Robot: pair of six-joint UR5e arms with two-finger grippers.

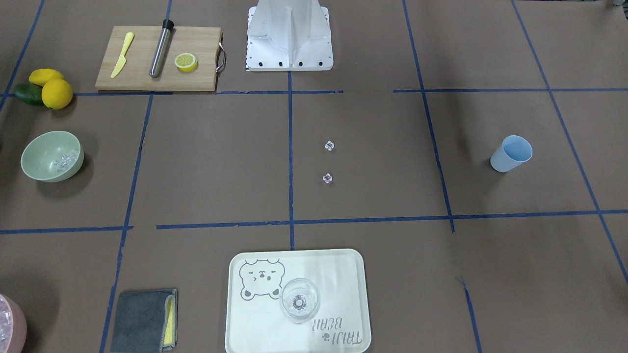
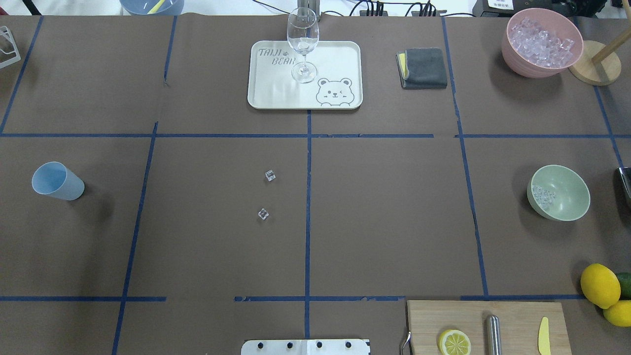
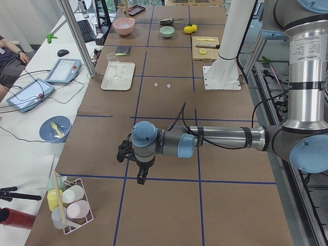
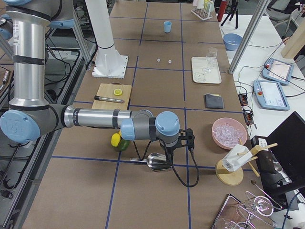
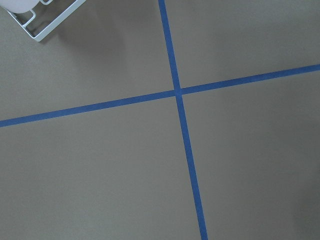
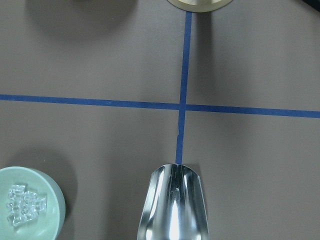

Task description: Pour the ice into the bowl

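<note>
The sage-green bowl (image 1: 34, 164) (image 2: 567, 197) (image 6: 47, 200) stands at the table's right end with a small heap of ice (image 1: 66, 159) (image 2: 542, 196) (image 6: 22, 204) inside. Two loose ice cubes (image 2: 270, 175) (image 2: 263, 213) lie mid-table. My right gripper (image 4: 168, 151) hovers just beyond the bowl, over an empty metal scoop (image 6: 172, 205) (image 4: 158, 162); its fingers are hidden, so I cannot tell its state. My left gripper (image 3: 140, 176) hangs over bare table past the left end; I cannot tell its state.
A pale blue cup (image 2: 56, 181) stands at the left. A pink bowl of ice (image 2: 541, 42), a wooden stand (image 2: 594, 61), a grey cloth (image 2: 423, 67) and a tray (image 2: 276, 93) with a wine glass line the far side. A cutting board (image 2: 517, 315) and lemons (image 2: 600, 285) are near.
</note>
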